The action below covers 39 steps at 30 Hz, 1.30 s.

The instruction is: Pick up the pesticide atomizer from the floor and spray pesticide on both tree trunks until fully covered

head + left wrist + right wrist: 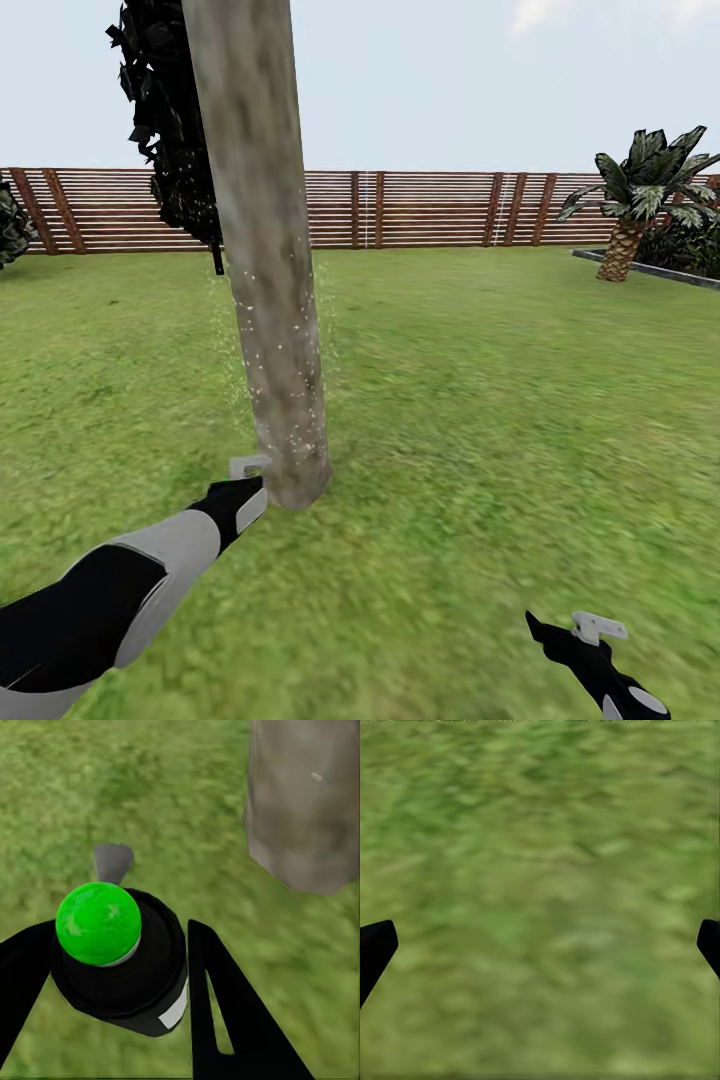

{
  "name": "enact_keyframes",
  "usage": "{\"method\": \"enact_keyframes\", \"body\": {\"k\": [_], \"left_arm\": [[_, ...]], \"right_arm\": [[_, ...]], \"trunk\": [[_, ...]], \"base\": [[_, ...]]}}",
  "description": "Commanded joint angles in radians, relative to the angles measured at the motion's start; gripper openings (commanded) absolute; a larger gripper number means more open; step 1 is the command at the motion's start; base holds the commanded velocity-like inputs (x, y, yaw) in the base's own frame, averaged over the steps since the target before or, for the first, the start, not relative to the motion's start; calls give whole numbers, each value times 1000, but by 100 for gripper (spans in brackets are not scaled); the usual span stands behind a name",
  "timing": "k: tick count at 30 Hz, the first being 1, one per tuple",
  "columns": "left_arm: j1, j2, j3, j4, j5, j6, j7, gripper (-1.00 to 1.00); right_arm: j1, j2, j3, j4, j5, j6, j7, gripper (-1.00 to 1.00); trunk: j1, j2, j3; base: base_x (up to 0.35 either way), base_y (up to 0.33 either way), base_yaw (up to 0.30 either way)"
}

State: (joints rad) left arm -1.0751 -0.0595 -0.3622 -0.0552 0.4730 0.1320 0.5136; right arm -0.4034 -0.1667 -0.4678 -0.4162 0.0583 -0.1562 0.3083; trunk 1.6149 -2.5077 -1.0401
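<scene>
One tree trunk (268, 300), grey-brown and mottled, rises from the lawn just ahead; its base also appears in the left wrist view (304, 802). White spray specks dot its lower half and the air beside it. My left gripper (245, 488) hovers low beside the trunk's foot, shut on the pesticide atomizer (120, 960), a small black canister with a bright green cap. Lower right, my right gripper (582, 632) hangs open over bare grass, its fingertips (375, 945) wide apart.
A brown slatted fence (430, 208) closes the lawn at the back. A dark narrow conifer (165, 120) stands behind the trunk. A palm-like plant (640, 195) and a raised bed edge (650, 268) sit far right. Open grass lies all around.
</scene>
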Motion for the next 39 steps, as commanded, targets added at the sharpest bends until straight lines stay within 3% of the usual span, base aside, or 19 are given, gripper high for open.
{"method": "enact_keyframes", "body": {"k": [1,4,6,11,23,24,27,39], "left_arm": [[26,-1,-5,-3,-4,-10,0,-100],[50,9,-8,2,-10,-28,-7,-100],[62,16,6,14,5,-29,-18,-100],[91,6,24,36,12,-1,9,-100],[160,4,23,31,9,32,74,-100],[224,4,23,31,9,30,74,-100],[224,4,22,32,9,-17,76,-100],[225,4,20,34,7,-96,74,-100]], "right_arm": [[0,0,0,0,0,0,0,100],[1,-6,-7,5,5,-6,6,100],[1,2,-3,16,-6,5,14,100],[1,19,9,45,-11,13,-14,100],[1,10,8,112,-12,10,-73,100],[1,10,8,134,-12,10,-75,100],[0,9,8,134,-11,8,-74,100],[0,9,8,135,-11,5,-77,100]], "trunk": [[0,0,0],[0,0,0],[0,0,0],[0,0,0],[0,0,0],[0,0,0],[0,0,0],[0,0,0]], "base": [[0,0,0],[0,0,0],[0,0,0],[0,0,0],[-151,65,0],[-313,103,0],[-316,101,0],[-317,36,0]]}}
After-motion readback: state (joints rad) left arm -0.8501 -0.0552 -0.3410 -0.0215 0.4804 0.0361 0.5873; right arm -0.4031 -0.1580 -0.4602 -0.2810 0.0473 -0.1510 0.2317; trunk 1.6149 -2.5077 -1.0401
